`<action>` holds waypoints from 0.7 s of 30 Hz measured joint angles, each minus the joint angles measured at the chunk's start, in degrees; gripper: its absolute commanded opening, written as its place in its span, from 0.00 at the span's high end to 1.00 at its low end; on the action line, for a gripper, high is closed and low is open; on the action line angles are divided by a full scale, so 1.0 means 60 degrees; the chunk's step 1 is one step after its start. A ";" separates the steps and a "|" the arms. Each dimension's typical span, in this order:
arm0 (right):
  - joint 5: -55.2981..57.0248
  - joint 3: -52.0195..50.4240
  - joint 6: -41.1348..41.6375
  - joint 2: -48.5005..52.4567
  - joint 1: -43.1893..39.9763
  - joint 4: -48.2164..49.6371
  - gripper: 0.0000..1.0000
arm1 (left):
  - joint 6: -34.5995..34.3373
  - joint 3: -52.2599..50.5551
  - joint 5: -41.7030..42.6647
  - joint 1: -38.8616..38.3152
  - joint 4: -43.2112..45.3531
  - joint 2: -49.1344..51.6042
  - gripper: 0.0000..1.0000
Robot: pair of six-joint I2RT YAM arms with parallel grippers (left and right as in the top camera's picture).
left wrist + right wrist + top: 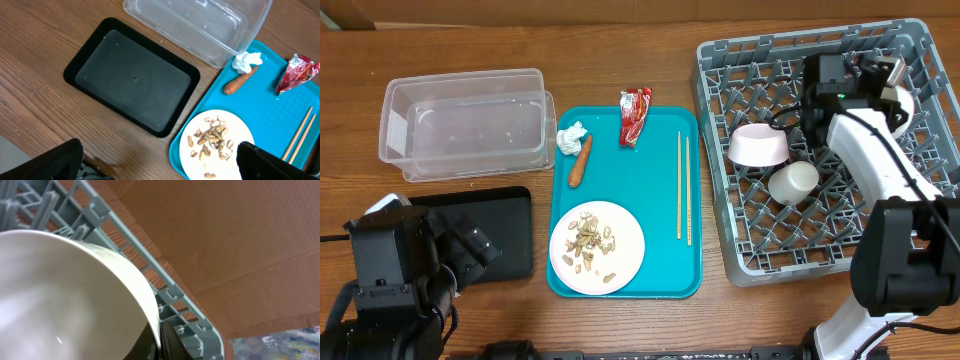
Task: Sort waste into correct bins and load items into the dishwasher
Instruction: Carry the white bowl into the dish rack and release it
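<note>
The left gripper (159,150) hangs wide apart and empty by the black tray (132,82). Wad (570,137), carrot (580,160), wrapper (634,115), shells (592,240) on a plate (626,256) and chopsticks (683,188) lie on the teal tray (660,275). In the rack (717,120), the right gripper (888,85) is clamped on a bowl's (65,295) rim.

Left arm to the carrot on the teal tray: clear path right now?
Probably yes. The left pincer is open near the black tray, and the carrot lies uncovered on the teal tray, paper wad at its tip. The right pincer grips a bowl over in the rack.
</note>
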 measured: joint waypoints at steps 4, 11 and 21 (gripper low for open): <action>0.0244 -0.0324 0.0000 0.0040 0.0084 0.0025 0.96 | 0.0000 0.0000 0.0000 0.0000 0.0000 0.0000 0.00; 0.0794 -0.0339 -0.0040 0.0069 0.0331 0.0164 0.96 | 0.0000 0.0000 0.0000 0.0000 0.0000 0.0000 0.00; 0.1133 -0.0382 -0.1053 0.0142 0.0597 0.0790 0.96 | 0.0000 0.0000 0.0000 0.0000 0.0000 0.0000 0.00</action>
